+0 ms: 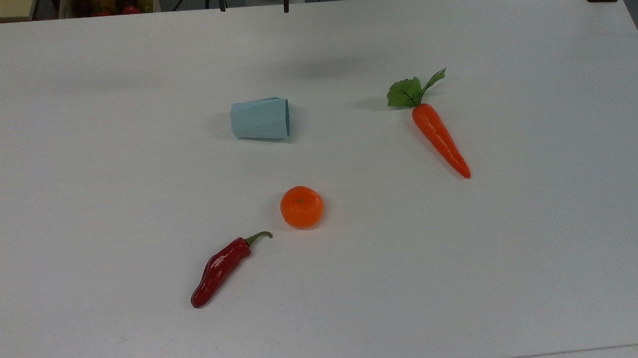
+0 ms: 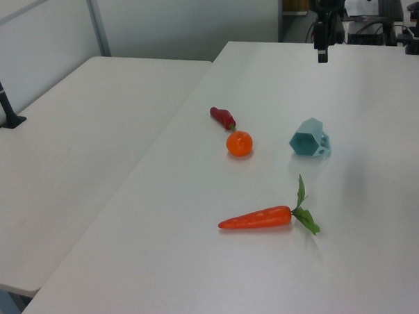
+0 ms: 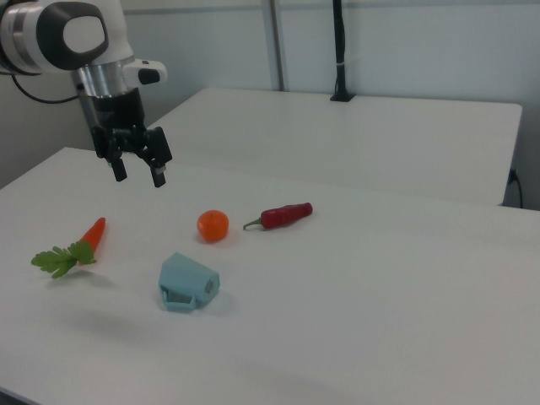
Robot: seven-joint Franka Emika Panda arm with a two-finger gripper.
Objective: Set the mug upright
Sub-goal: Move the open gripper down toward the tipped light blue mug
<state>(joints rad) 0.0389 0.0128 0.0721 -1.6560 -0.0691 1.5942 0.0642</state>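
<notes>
The mug [image 1: 260,118] lies on its side on the white table [image 1: 516,245]. In the top view its wide rim points to the top view's right and its small base to the top view's left. In the left view I can see into its open mouth, and it looks bare inside. In the right view a handle shows low on its side, against the table.

My gripper [image 3: 139,164] hangs in the air above the table, well apart from the mug. My fingers [image 3: 158,173] are spread wide and hold nothing.

An orange [image 1: 301,206] sits near the mug. A red pepper [image 1: 220,269] lies just beside the orange. A carrot [image 1: 440,139] with green leaves lies well apart from the mug, on the top view's right.
</notes>
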